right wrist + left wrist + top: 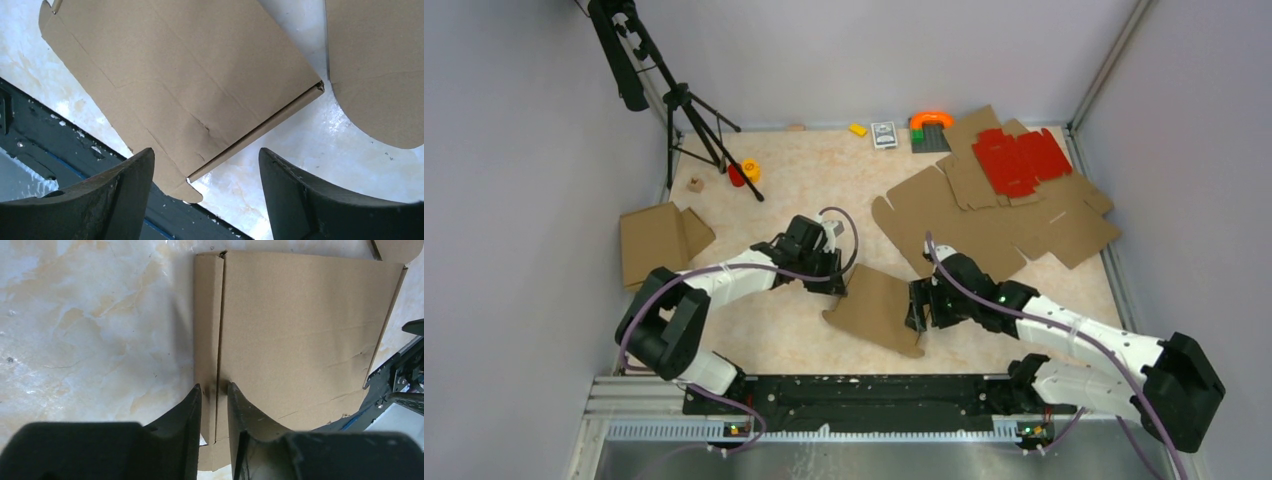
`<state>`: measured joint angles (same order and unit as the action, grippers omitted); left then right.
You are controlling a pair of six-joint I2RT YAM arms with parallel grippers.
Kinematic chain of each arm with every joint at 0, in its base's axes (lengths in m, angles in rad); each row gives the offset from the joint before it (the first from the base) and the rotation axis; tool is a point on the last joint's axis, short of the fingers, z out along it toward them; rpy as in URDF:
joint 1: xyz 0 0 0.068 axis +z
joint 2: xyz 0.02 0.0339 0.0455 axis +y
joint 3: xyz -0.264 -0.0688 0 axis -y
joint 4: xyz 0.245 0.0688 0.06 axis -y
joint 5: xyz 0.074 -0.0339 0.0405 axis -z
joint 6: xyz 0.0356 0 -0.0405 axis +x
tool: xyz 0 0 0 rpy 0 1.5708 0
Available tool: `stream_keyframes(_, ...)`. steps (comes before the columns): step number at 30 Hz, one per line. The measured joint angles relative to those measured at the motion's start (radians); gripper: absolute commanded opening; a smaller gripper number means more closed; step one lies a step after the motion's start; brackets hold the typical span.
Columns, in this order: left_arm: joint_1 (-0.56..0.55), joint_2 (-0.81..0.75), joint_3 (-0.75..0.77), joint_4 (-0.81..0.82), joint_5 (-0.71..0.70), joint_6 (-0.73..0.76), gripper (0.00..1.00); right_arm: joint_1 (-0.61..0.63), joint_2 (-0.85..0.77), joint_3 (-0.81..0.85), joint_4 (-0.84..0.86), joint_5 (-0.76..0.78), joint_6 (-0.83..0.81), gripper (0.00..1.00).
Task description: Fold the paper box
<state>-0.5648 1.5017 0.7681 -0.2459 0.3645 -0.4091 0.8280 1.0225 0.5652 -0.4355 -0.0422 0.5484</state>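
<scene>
Table (804, 190): pale marbled top, walled on three sides.

Flat cardboard sheets (984, 225): loose pile at the far right, with a red die-cut sheet (1021, 160) lying on top. A folded cardboard piece (656, 240) sits at the left edge.

Paper box (876, 310): centre of the table, near side, between the two grippers and close beside the pile. Plain brown, partly folded. From the top camera its long axis runs roughly left to right, skewed so the right end lies nearer the arm bases. A narrow side strip is creased along its left end, and the crease points away from the left wrist camera. A rounded tab shows at the near right corner in the right wrist view.

Left gripper (214, 387): at the box's far-left end, fingers almost together, opening over the creased strip.

Right gripper (206, 152): at the box's right end, fingers spread wide, gripping nothing. The box's corner sits in the gap below them. Contact cannot be told.

Tripod (689, 110): far left.

Small items along the back wall: orange piece (931, 119), yellow block (858, 129).
</scene>
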Motion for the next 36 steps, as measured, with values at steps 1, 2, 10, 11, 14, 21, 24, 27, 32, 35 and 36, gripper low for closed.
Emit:
stream_keyframes(1,0.000,-0.002,-0.002,0.000,-0.003,0.000,0.30,0.000,-0.006,0.000,-0.003,0.000,0.000,0.75)
stream_keyframes(2,0.000,-0.007,-0.006,0.001,-0.006,-0.001,0.31,0.000,-0.014,-0.001,-0.006,-0.001,-0.004,0.75)
stream_keyframes(10,0.000,-0.090,-0.047,-0.046,-0.045,-0.003,0.40,0.000,-0.057,0.003,0.000,-0.047,-0.082,0.74)
stream_keyframes(11,0.000,-0.098,-0.048,-0.048,-0.048,-0.003,0.40,0.000,-0.051,0.007,0.004,-0.072,-0.095,0.75)
stream_keyframes(14,0.000,-0.119,-0.052,-0.055,-0.052,-0.003,0.40,0.017,-0.014,0.022,0.039,-0.143,-0.136,0.76)
stream_keyframes(21,0.002,-0.148,-0.066,-0.056,-0.057,-0.008,0.42,0.220,0.139,0.146,0.046,-0.092,-0.229,0.80)
stream_keyframes(24,0.005,-0.192,-0.084,-0.063,-0.063,-0.014,0.41,0.221,0.169,0.177,0.051,-0.018,-0.251,0.68)
stream_keyframes(27,0.009,-0.255,-0.113,-0.070,-0.066,-0.027,0.41,0.160,0.170,0.177,0.066,-0.019,-0.254,0.50)
stream_keyframes(32,0.011,-0.349,-0.154,-0.109,-0.064,-0.060,0.32,-0.051,0.201,0.184,0.139,-0.090,-0.239,0.29)
stream_keyframes(35,0.011,-0.416,-0.165,-0.158,-0.031,-0.090,0.11,-0.094,0.294,0.222,0.183,-0.141,-0.240,0.00)
stream_keyframes(36,0.010,-0.440,-0.169,-0.169,-0.021,-0.101,0.02,-0.101,0.336,0.239,0.200,-0.163,-0.240,0.00)
